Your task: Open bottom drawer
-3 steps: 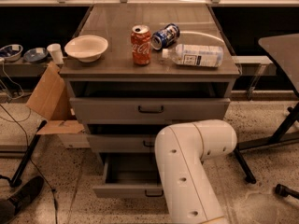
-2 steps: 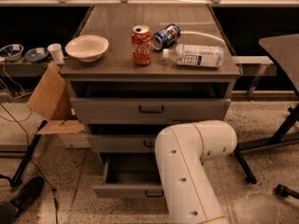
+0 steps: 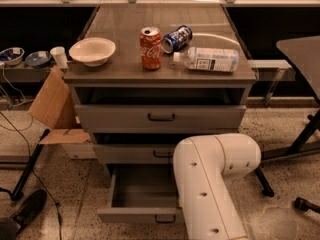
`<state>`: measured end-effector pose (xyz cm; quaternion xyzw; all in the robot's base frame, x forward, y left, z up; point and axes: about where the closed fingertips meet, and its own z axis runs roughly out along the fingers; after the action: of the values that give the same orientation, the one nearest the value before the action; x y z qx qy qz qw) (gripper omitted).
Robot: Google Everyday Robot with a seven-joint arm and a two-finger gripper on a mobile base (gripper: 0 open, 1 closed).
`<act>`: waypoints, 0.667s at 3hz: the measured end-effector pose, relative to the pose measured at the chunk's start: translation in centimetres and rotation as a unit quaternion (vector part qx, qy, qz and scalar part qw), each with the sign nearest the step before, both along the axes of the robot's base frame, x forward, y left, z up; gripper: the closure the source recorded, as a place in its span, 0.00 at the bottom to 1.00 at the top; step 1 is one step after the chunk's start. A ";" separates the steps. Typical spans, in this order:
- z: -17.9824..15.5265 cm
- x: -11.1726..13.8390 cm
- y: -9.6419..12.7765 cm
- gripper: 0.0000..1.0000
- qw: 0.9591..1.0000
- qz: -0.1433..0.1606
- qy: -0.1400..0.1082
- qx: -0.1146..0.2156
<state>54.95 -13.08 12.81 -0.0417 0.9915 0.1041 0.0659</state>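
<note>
On the table (image 3: 120, 29) a bowl (image 3: 92, 50), an upright red can (image 3: 151, 48), a toppled blue can (image 3: 176, 38) and a lying bottle (image 3: 212, 59) are seen. The bottom drawer (image 3: 142, 215), pulled out toward the camera, is overlapped at its right by the white arm (image 3: 210, 184). The pincer is hidden, so its state cannot be told. The arm has moved and the drawer is further out since the earlier frame. The drawer's front runs left to right.

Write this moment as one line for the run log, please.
bottom drawer: pulled out | arm: in front, covering the drawer's right part | gripper: not in view
</note>
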 end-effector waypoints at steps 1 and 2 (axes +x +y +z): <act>-0.8 -2.9 -1.9 1.00 1.000 -0.013 0.020 -0.002; -0.8 -4.4 -2.9 1.00 0.999 -0.020 0.032 -0.010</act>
<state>50.56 -15.97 11.98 -0.0189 0.9947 0.0941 0.0357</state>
